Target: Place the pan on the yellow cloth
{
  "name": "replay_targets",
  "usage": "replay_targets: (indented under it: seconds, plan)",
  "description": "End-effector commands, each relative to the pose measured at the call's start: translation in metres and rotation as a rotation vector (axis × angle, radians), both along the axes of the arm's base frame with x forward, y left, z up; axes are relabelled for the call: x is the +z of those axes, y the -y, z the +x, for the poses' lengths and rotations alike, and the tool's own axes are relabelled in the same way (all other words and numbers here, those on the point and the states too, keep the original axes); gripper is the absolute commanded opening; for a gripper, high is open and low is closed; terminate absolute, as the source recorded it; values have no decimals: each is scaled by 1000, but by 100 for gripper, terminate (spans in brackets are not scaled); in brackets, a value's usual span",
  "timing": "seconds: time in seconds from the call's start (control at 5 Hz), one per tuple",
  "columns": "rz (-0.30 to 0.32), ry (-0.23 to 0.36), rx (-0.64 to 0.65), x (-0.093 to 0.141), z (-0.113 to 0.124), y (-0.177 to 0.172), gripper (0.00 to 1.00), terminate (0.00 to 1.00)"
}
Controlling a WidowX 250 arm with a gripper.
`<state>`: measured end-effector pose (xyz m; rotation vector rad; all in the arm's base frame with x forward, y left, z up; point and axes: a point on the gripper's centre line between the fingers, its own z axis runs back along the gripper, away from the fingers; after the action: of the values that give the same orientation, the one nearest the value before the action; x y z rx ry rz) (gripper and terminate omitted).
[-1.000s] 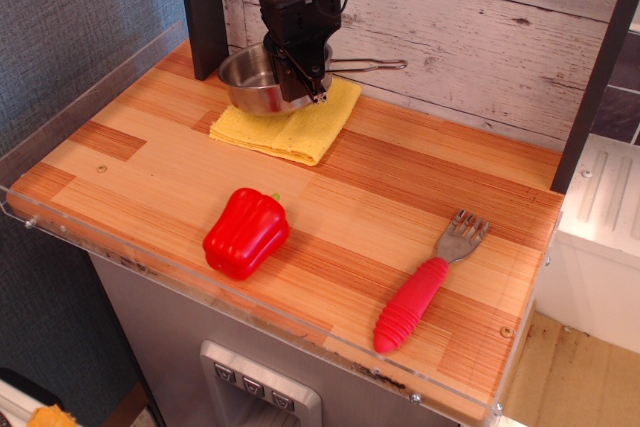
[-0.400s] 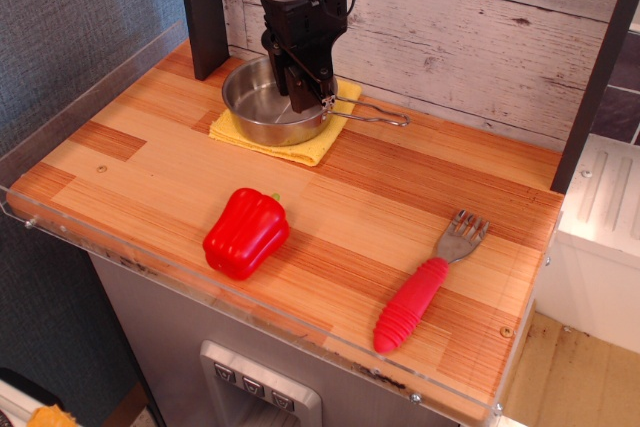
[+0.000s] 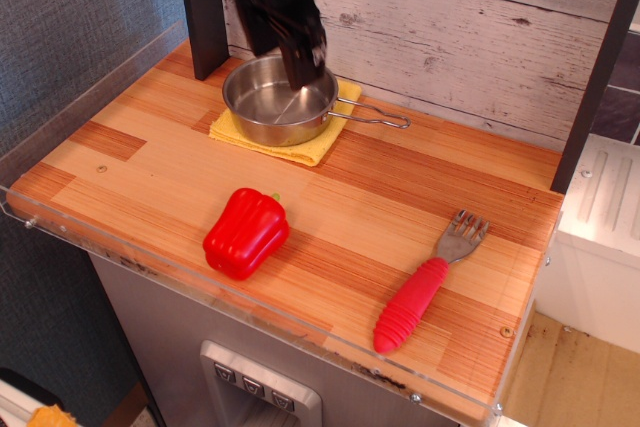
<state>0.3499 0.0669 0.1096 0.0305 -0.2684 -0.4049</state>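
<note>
I see the pan [image 3: 278, 102] sitting on the yellow cloth [image 3: 290, 143]; my hand [image 3: 283, 37] hangs above it, open and empty.

The back-left corner of the table [image 3: 150, 162] is crowded: the pan [image 3: 277, 100] sits on the cloth [image 3: 303, 149], hemmed in by a dark post [image 3: 203, 7] to the left and the plank wall [image 3: 470, 17] behind. Its wire handle [image 3: 375, 119] juts right along the wall. The tool [image 3: 285, 42] hangs blurred just above the pan. Nearer the front, the pepper [image 3: 246, 232] and the fork [image 3: 425, 284] lie well apart, with bare wood between them and across the middle. A clear rail [image 3: 90, 82] lines the left edge.
</note>
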Motion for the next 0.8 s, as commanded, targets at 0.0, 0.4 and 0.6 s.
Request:
replay_targets:
  seconds: [0.0, 0.4, 0.6]
  plan:
    - [-50, 24, 158, 47, -46, -14, 100, 0]
    - [-38, -49, 195, 28, -85, -17, 100, 0]
    - [-32, -81, 228, 21, -94, -21, 100, 0]
